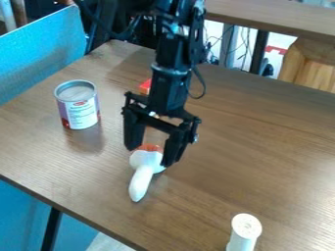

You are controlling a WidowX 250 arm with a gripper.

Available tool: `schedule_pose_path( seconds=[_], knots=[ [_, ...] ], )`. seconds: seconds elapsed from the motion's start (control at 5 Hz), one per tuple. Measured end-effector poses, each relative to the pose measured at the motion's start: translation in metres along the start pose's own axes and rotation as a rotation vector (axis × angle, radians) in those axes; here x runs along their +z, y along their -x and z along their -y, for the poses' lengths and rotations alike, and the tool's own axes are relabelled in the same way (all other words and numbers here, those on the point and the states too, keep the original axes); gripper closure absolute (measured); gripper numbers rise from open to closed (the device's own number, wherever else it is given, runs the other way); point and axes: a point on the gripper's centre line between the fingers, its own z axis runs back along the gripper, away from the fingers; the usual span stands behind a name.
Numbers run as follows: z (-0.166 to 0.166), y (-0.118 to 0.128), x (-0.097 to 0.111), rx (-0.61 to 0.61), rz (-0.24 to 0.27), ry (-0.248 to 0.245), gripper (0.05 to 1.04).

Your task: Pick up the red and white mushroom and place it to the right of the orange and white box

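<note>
The black gripper (150,156) hangs down near the middle of the table, with its two fingers spread wide apart. Below and between them lies a white object (142,175) with a rounded, orange-topped head and a long tapered end toward the table's front edge. The fingertips stand at either side of the head; whether they touch it I cannot tell. Left of the gripper, a metal can (80,109) with a white, purple and red label stands upright.
A small red-orange object (145,87) is partly hidden behind the arm. A white cylinder (245,232) stands at the front right of the brown table (262,147). A blue panel (42,49) runs along the table's left side.
</note>
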Motion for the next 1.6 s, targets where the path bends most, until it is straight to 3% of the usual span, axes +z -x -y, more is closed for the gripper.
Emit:
schedule_pose_path(
  seconds=[0.4, 0.6, 1.0, 1.4, 1.6],
  knots=[
    [-0.007, -0.007, -0.038, 0.027, -0.149, -0.009, 0.082],
    [-0.008, -0.008, -0.045, 0.035, -0.176, -0.018, 0.082],
    [-0.009, -0.011, -0.051, 0.054, -0.152, -0.027, 0.137],
    [-0.008, -0.008, -0.06, 0.101, -0.14, -0.023, 0.656],
    [-0.003, -0.003, -0.057, 0.106, -0.081, 0.039, 0.753]
  ],
)
